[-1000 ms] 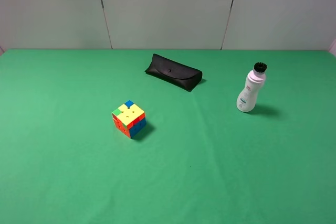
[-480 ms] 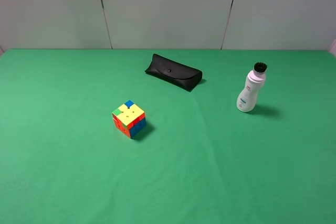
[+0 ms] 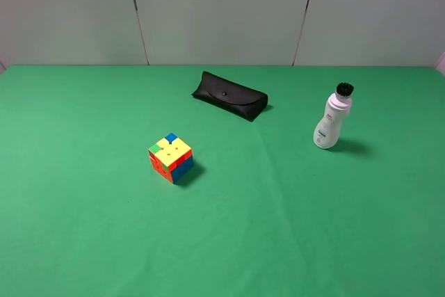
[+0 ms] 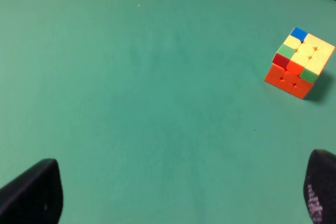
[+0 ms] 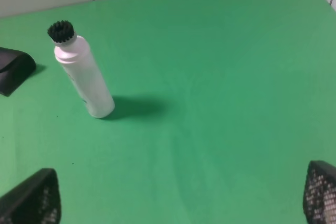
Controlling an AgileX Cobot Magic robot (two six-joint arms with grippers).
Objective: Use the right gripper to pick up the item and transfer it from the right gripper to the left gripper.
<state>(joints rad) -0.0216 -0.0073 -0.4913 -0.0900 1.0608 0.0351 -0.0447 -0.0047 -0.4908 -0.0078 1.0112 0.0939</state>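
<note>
**A:** What lies nearest the arms?

**B:** The grippers themselves. The left gripper (image 4: 176,198) has its jaws spread wide. Its wrist view shows a black finger (image 4: 31,195) at each lower corner, with only bare green surface (image 3: 278,241) between them. The right gripper (image 5: 176,198) is spread just as wide and grasps nothing. Neither one shows in the high view.

**A:** And a little farther out?

**B:** A multicoloured puzzle cube (image 3: 170,158) sits on the left half of the surface, yellow face up and one corner turned toward the high camera. It is clear of the left gripper.

**A:** Where is the bottle?

**B:** Farther back, on the right side. The black-topped white bottle (image 3: 331,122) stands on its base, with its shadow falling to the right. It is well apart from the right gripper, and nothing touches it.

**A:** Anything behind that?

**B:** A black glasses case (image 3: 229,95) lies flat near the back edge, about mid-width, apart from both the cube and the bottle. A pale panelled wall (image 3: 222,12) rises behind it.
</note>
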